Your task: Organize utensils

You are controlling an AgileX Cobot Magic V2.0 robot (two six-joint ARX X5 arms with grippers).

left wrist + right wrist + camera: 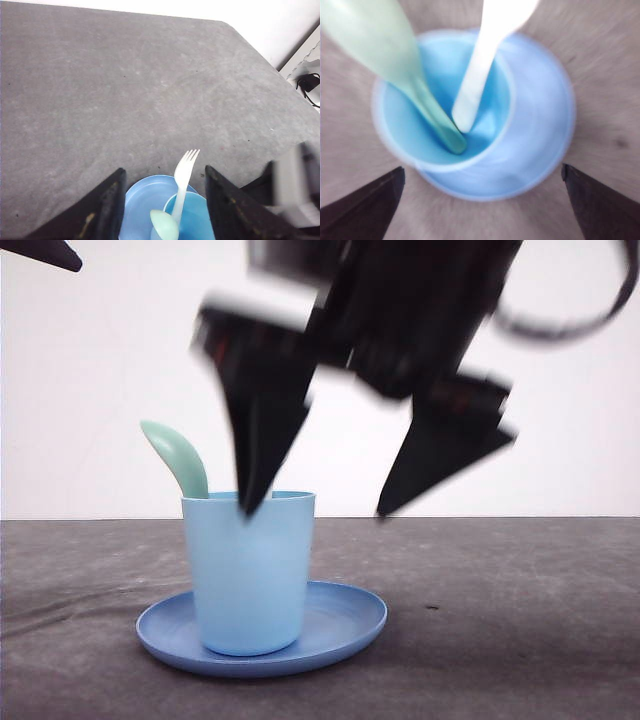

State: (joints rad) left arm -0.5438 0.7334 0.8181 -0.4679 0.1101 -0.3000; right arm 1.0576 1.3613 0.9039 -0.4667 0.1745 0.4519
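A light blue cup (250, 570) stands on a round blue plate (340, 625). The mint-green spoon (178, 455) leans out of the cup to the left. Seen from above, the white fork (480, 80) and the spoon (385, 45) both stand with their handles in the cup (440, 65). My right gripper (320, 508) hangs open just above the cup, motion-blurred and holding nothing; one finger hides the fork in the front view. My left gripper (164, 171) is open high over the cup (197, 220), with the fork (184, 172) and spoon (165, 225) between its fingers in view.
The grey table (125, 90) stretches bare beyond the plate (145, 200), ending at a white wall. A blurred part of the right arm (295, 185) sits close beside the left gripper. A dark tip (45, 252) shows in the front view's upper left corner.
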